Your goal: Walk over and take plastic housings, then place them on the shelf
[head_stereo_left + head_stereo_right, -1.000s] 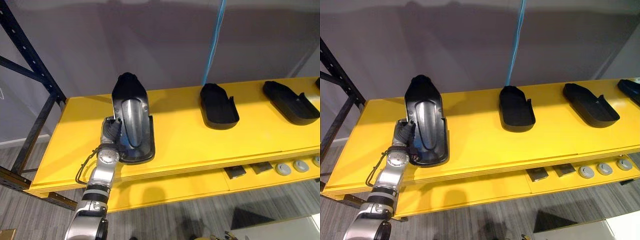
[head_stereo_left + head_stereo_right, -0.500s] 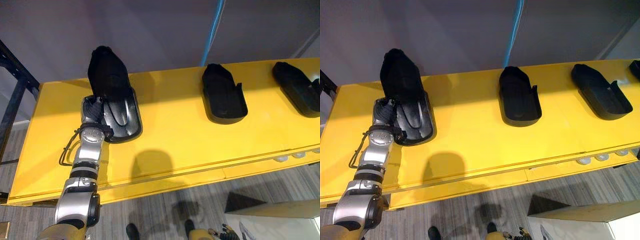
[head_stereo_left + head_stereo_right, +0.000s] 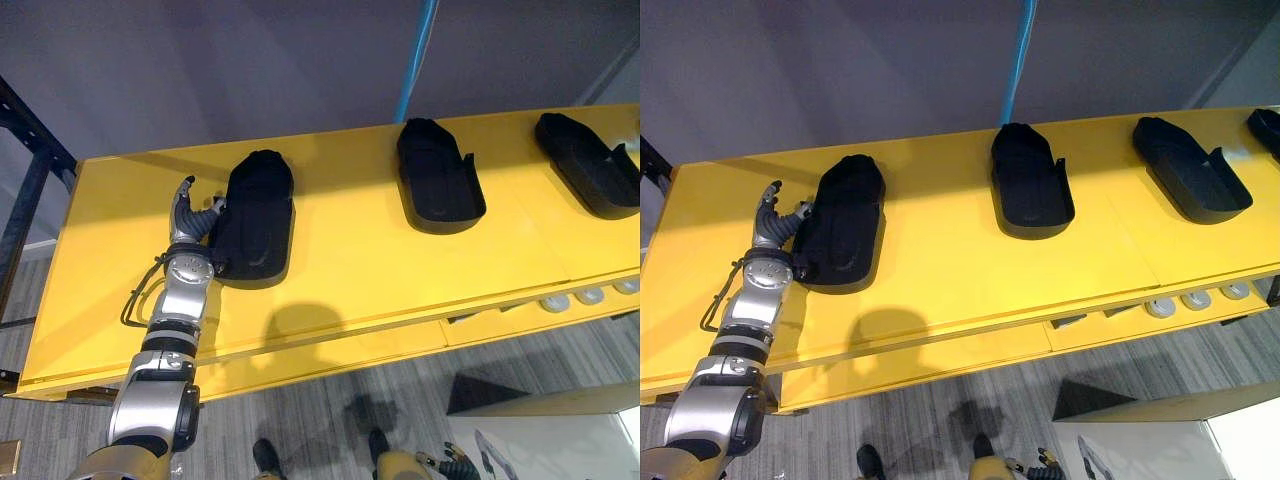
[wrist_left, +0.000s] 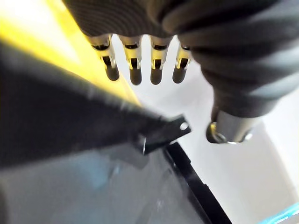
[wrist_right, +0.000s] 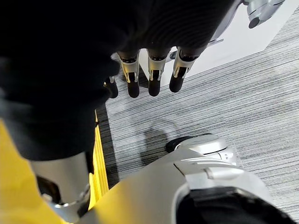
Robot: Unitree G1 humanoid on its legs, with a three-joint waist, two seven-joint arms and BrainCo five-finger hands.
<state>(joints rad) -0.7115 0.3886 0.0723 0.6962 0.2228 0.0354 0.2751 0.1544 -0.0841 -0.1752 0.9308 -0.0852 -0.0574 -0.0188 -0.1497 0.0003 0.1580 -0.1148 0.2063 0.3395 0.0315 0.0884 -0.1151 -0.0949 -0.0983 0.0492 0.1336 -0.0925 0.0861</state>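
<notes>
A black plastic housing (image 3: 255, 215) lies flat on the yellow shelf (image 3: 340, 270), near its left end. My left hand (image 3: 188, 215) rests just to the left of it, open with straight fingers, the thumb reaching to the housing's edge. In the left wrist view the fingers (image 4: 135, 65) stand straight over the yellow board, with the dark housing (image 4: 56, 126) blurred past them. Further right on the shelf lie three more black housings (image 3: 438, 185) (image 3: 588, 175). My right hand (image 5: 153, 70) hangs open over the grey floor and holds nothing.
A dark rack post (image 3: 30, 170) stands at the shelf's left end, and a grey wall closes the back. A blue strap (image 3: 418, 55) hangs behind the middle housing. Small round parts (image 3: 1195, 298) lie on a lower board at the right. A white box (image 3: 560, 440) sits on the floor.
The left hand held the housing tilted up; now the housing lies flat on the shelf and the hand has opened and let go. The camera has shifted.
</notes>
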